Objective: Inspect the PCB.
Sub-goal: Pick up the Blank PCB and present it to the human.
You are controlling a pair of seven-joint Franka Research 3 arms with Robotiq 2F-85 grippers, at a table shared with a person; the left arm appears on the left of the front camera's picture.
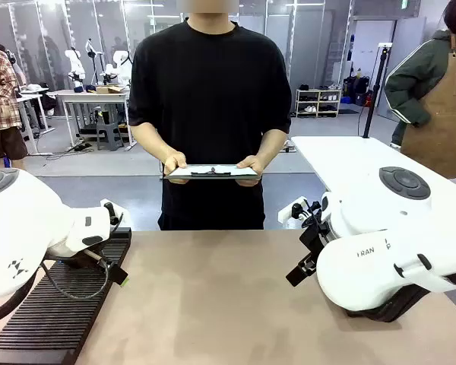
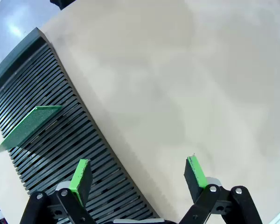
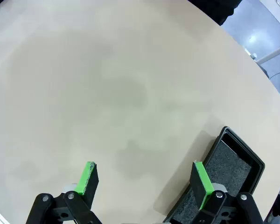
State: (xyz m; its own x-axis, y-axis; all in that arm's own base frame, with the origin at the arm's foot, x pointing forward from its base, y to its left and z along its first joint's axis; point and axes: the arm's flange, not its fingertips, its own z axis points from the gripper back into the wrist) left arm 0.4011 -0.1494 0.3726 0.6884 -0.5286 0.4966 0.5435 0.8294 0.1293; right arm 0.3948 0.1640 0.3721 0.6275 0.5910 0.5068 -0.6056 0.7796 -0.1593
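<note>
The circuit board [image 2: 30,127] stands tilted in the slotted rack [image 2: 70,116], ahead and left of the left fingers [image 2: 81,176], which are apart and empty. Right fingers [image 3: 201,179] likewise apart over the tabletop [image 3: 107,70]. Advised: align squarely with the board's free edge, grip lightly.

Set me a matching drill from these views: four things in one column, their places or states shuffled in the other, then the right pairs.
Things:
1. PCB
2. clipboard
3. black tray
4. left gripper

Places or states:
A. open, holding nothing
B. flat on the table, grey lining inside
C. held in the person's hands
D. standing on edge in the slotted rack

Pairs: 1-D, 2-C, 3-B, 4-A.
</note>
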